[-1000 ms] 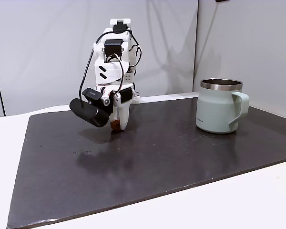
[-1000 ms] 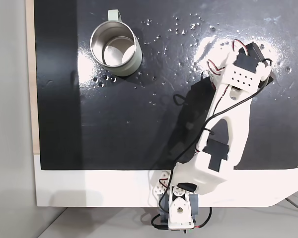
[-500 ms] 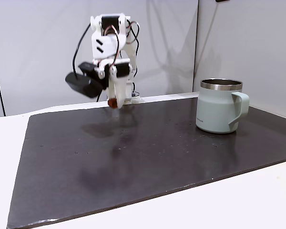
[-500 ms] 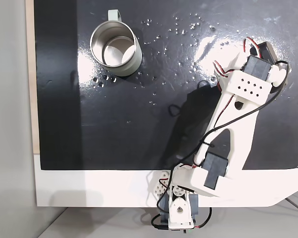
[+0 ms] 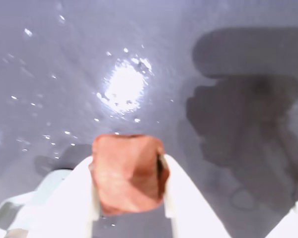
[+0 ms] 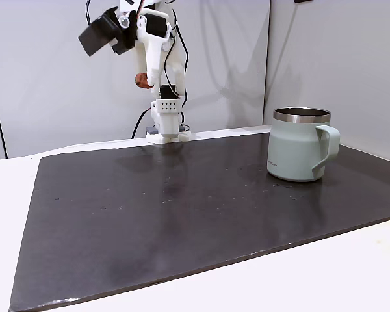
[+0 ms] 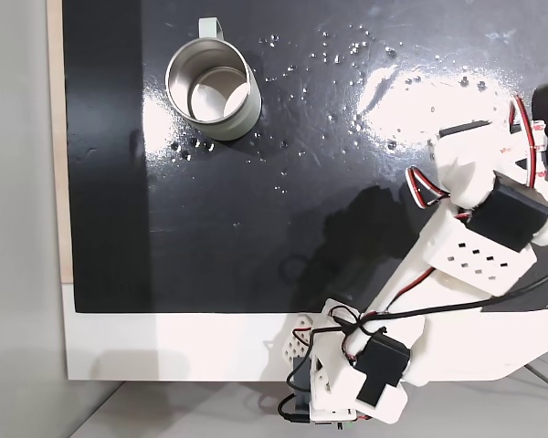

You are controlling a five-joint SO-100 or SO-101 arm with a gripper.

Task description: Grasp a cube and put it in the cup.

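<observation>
Two white fingers [image 5: 74, 193] of mine are pressed against opposite sides of the brick-red cube [image 5: 128, 172], so my gripper [image 5: 129, 210] is clenched on it and carrying it clear of the dark mat [image 5: 64, 59]. In the wrist view the cube sits right between the finger tips, its rounded edges and mottled faces close to the lens, with the glossy mat and a bright glare spot below it and my own shadow off to the right. In a fixed view from the side, my gripper [image 6: 143, 80] hangs high above the back edge of the mat [image 6: 182, 208], and the cube [image 6: 142, 80] shows as a small reddish blob at the finger tips, though it is too small there to make out its shape. The pale grey-green cup [image 6: 300, 153] stands upright on the mat well to the right, handle turned to the right. In a fixed view from above, the cup [image 7: 212, 91] is near the mat's far left corner, its dark steel inside open, well apart from my arm [image 7: 457, 265] at the right edge.
</observation>
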